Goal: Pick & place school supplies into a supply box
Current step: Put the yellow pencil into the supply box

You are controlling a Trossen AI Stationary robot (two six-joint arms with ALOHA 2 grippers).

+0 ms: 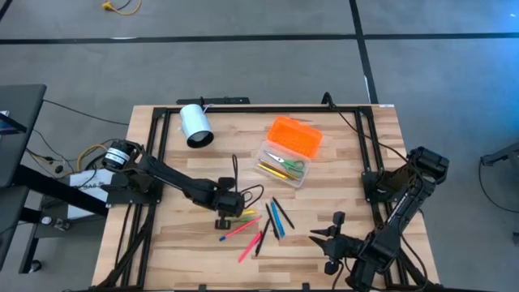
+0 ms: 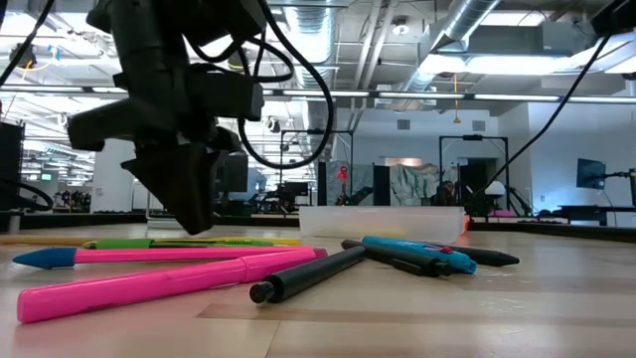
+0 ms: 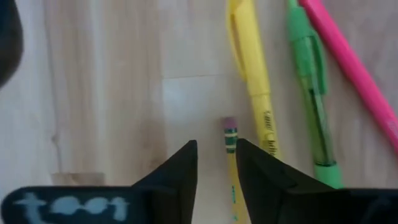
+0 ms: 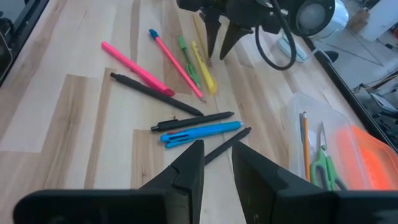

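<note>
Several pens lie loose on the wooden table: two pink [image 1: 241, 228], a blue [image 1: 278, 220], a few black [image 1: 269, 217], a yellow [image 3: 255, 81] and a green [image 3: 311, 106]. A thin yellow pencil [image 3: 231, 149] lies flat on the table. My left gripper [image 3: 216, 144] points down just over it, open, a finger on either side of its eraser end. The supply box [image 1: 282, 168] stands open near the back centre, its orange lid [image 1: 296, 136] laid back; green scissors [image 4: 323, 165] and pencils lie inside. My right gripper [image 4: 217, 163] hovers open near the table's front right.
A white cylinder [image 1: 195, 126] lies at the far left of the table. A black frame [image 1: 154, 138] runs round the table's edges. Bare wood lies between the pens and the supply box.
</note>
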